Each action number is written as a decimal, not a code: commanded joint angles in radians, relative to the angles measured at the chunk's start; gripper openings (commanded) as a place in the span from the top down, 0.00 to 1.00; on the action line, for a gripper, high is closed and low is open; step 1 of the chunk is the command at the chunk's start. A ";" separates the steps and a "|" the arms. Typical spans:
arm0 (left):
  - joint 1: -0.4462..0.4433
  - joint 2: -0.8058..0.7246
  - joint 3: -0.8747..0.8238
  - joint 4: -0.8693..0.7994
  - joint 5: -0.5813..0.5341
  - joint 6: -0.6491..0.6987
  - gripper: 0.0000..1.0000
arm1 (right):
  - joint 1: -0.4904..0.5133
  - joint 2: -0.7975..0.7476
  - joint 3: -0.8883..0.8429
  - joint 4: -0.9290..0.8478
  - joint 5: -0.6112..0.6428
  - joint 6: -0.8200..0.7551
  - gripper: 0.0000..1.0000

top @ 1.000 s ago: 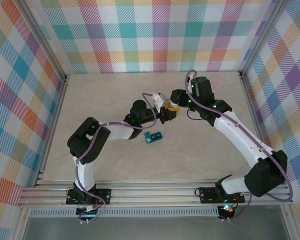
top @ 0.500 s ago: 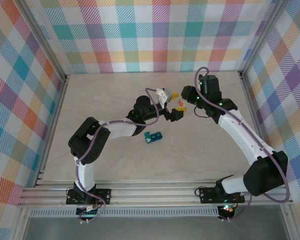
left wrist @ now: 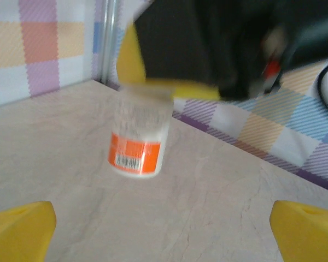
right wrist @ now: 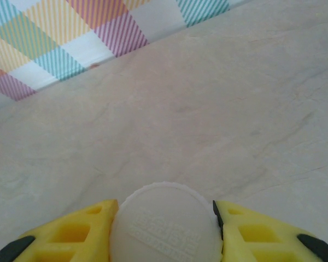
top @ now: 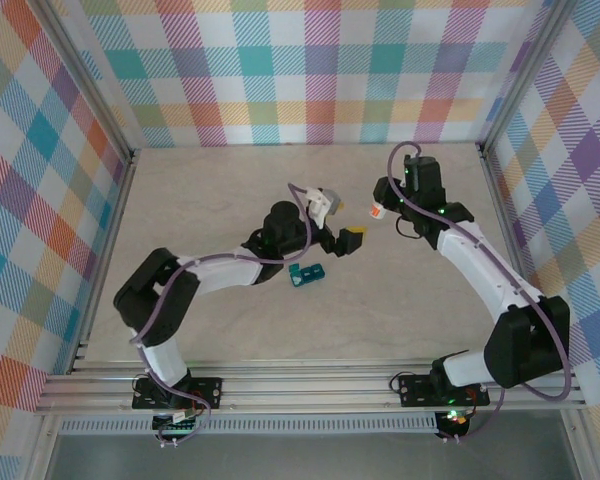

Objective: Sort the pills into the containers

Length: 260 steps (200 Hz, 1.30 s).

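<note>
The right gripper (right wrist: pixel 164 233) pinches the white bottle (left wrist: pixel 139 139) by its cap, the left gripper (top: pixel 346 238) has its fingers spread wide, and the teal containers (top: pixel 307 273) lie on the table (top: pixel 210 200) just beside the left gripper.

Robotics laboratory test cell: a left arm (top: pixel 220 270) and a right arm (top: pixel 480 265) are standing bolted to aluminium rails (top: pixel 310 385) at the near edge of a pale marbled tabletop (top: pixel 210 190); panels printed in pastel plaid (top: pixel 310 70) are walling the cell on three sides; extruded metal posts (top: pixel 100 90) are framing its corners; purple cables (top: pixel 225 262) are trailing along the arms.
</note>
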 commanded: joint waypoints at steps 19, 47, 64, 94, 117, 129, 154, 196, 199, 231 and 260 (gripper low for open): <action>-0.005 -0.194 0.023 -0.278 -0.173 0.069 0.00 | -0.006 0.043 -0.071 0.161 0.056 -0.111 0.66; -0.003 -0.275 0.030 -0.399 -0.276 0.098 0.00 | -0.004 0.074 -0.120 0.255 0.057 -0.142 0.66; -0.004 -0.313 0.024 -0.437 -0.334 0.099 0.00 | 0.000 0.087 -0.149 0.307 0.054 -0.163 0.66; 0.001 -0.353 0.015 -0.468 -0.440 0.081 0.00 | 0.016 0.097 -0.196 0.365 0.054 -0.229 0.66; 0.018 -0.355 0.021 -0.481 -0.518 0.031 0.00 | 0.023 0.104 -0.243 0.401 0.082 -0.247 0.66; 0.029 -0.352 0.022 -0.483 -0.547 0.014 0.00 | 0.023 0.107 -0.268 0.422 0.082 -0.249 0.66; 0.047 -0.342 0.028 -0.505 -0.583 -0.001 0.00 | 0.022 0.118 -0.303 0.450 0.061 -0.255 0.65; 0.115 -0.331 0.070 -0.632 -0.567 -0.101 0.00 | 0.026 0.140 -0.363 0.508 0.079 -0.240 0.65; 0.120 -0.331 0.073 -0.649 -0.557 -0.105 0.00 | 0.026 0.142 -0.367 0.513 0.081 -0.239 0.65; 0.150 -0.324 0.086 -0.713 -0.494 -0.109 0.00 | 0.030 0.172 -0.400 0.547 0.082 -0.220 0.65; 0.154 -0.313 0.069 -0.711 -0.495 -0.103 0.00 | 0.033 0.184 -0.431 0.575 0.083 -0.201 0.61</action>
